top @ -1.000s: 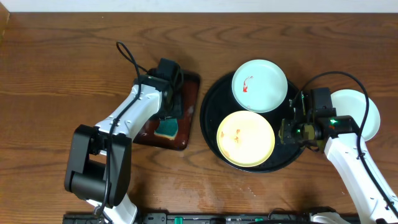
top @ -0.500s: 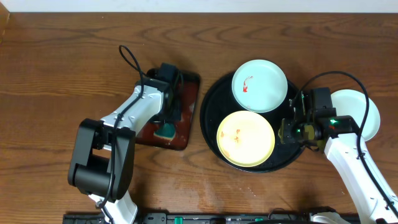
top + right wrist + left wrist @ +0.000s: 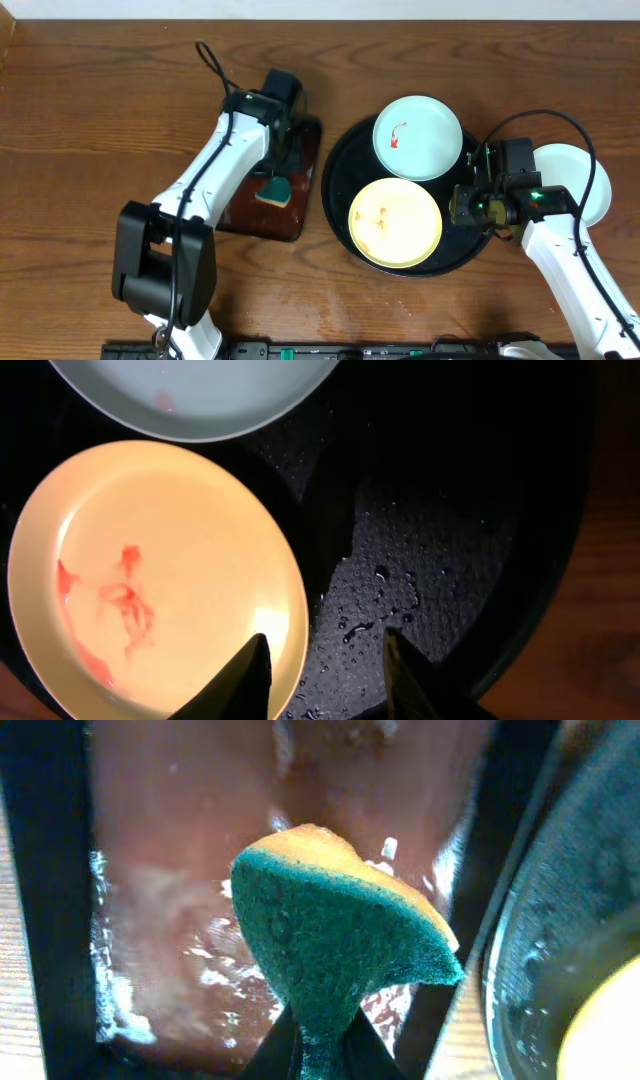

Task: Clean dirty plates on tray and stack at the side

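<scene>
About to scrub, by the look of it. Grasping the sponge [image 3: 340, 950] in the left end effector [image 3: 318, 1045], above the brown tray [image 3: 180, 870]. Hovering released with the right end effector [image 3: 328, 665] just right of the yellow plate [image 3: 395, 222] on the black tray [image 3: 340, 165]. Next, probably: carrying sponge right onto the red smears [image 3: 110, 600].

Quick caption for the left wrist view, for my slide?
Left gripper pinches a green-and-orange sponge over the wet brown tray, black tray at right.
</scene>
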Controlling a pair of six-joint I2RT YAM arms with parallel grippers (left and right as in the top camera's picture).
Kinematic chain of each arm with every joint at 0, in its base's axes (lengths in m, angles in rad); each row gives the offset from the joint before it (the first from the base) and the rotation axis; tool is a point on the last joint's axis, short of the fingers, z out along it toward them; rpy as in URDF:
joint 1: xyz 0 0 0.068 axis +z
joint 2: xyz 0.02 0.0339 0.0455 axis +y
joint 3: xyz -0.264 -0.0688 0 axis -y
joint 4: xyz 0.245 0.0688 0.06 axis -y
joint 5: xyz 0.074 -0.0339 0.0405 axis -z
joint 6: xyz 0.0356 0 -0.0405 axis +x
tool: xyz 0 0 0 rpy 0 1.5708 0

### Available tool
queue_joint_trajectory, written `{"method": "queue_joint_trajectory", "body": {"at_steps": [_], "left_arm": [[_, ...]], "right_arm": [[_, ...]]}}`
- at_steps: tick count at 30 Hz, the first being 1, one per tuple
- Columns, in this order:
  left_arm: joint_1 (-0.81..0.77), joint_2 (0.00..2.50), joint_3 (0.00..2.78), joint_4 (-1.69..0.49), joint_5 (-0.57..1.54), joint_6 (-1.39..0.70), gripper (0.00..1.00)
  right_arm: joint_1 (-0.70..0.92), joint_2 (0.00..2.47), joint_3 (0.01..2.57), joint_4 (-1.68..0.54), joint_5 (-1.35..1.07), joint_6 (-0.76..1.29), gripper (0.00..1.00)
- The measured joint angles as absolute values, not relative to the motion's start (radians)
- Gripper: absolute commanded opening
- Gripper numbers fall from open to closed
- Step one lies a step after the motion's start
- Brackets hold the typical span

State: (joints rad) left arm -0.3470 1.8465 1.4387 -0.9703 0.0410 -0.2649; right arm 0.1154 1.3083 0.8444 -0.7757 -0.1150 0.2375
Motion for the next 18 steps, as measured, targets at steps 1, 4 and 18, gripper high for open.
{"method": "queue_joint_trajectory", "body": {"at_steps": [1,4,18], "left_arm": [[-0.352,1.845,1.439,-0.973,0.044,-0.263,0.07],[-0.354,1.844,1.439,-0.98,0.053,-0.261,0.07],[-0.572,1.752,1.439,-0.833,0.231,-0.341,0.07]], "right_arm": [[0.115,1.308,0.844,-0.781,-0.115,0.238,0.3],[0.115,1.308,0.844,-0.781,-0.114,0.239,0.29],[0.115,1.5,0.779,-0.634,-0.183,0.215,0.3]]}}
